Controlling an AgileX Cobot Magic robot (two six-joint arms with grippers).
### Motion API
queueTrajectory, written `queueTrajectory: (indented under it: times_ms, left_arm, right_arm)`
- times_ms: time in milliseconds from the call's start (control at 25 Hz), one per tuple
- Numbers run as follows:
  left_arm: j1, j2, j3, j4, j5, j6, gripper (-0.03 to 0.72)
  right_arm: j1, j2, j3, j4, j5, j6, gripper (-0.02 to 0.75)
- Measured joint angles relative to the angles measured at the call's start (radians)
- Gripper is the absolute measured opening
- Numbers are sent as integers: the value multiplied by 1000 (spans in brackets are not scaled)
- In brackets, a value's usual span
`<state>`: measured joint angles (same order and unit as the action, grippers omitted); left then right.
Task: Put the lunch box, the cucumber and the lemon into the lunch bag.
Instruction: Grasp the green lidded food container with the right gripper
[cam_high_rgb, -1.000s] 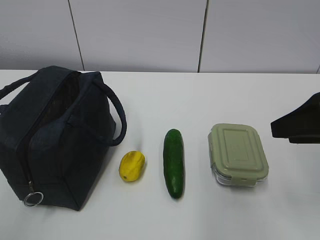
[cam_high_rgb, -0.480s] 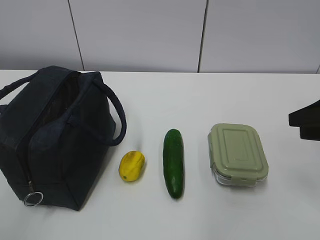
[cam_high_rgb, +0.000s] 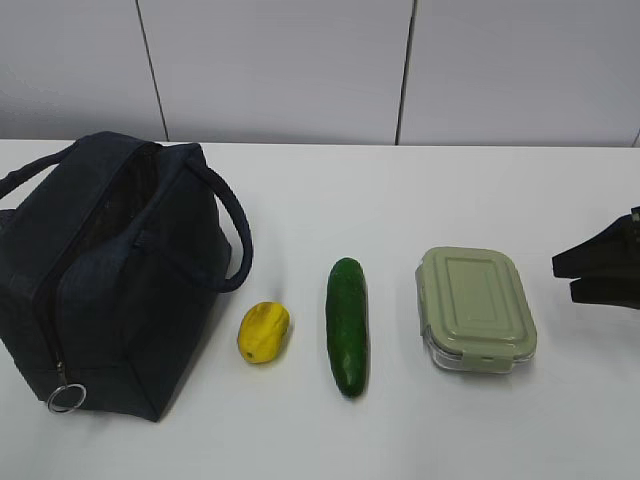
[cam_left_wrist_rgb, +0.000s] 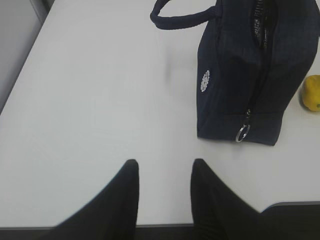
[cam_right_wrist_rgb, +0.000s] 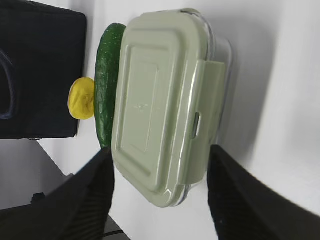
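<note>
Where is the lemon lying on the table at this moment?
In the exterior view the lemon lies on the white table, left of centre, between the lunch bag and the cucumber, touching neither.

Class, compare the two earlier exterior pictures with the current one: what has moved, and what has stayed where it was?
Only the right gripper moved: it drew back toward the right edge, then came in again slightly and lower, open and facing the lunch box. Nothing was grasped or released. The lunch box, cucumber, lemon and lunch bag lie exactly as before.
</note>
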<state>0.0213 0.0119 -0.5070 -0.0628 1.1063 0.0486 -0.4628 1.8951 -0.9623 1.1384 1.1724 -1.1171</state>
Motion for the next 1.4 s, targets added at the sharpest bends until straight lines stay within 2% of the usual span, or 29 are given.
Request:
queueTrajectory:
  times_ms: [560, 640, 800, 880, 1400]
  left_arm:
    - [0, 0, 0, 0, 0, 0, 238]
    - [0, 0, 0, 0, 0, 0, 239]
    - [0, 0, 0, 0, 0, 0, 239]
    - [0, 0, 0, 0, 0, 0, 239]
    - [0, 0, 0, 0, 0, 0, 239]
  right_arm:
    - [0, 114, -13, 30, -2, -111, 444]
    - [0, 114, -13, 38, -2, -113, 467]
    - [0, 114, -13, 69, -2, -116, 577]
    - [0, 114, -13, 73, -2, -118, 603]
    - [5, 203, -37, 107, -6, -150, 621]
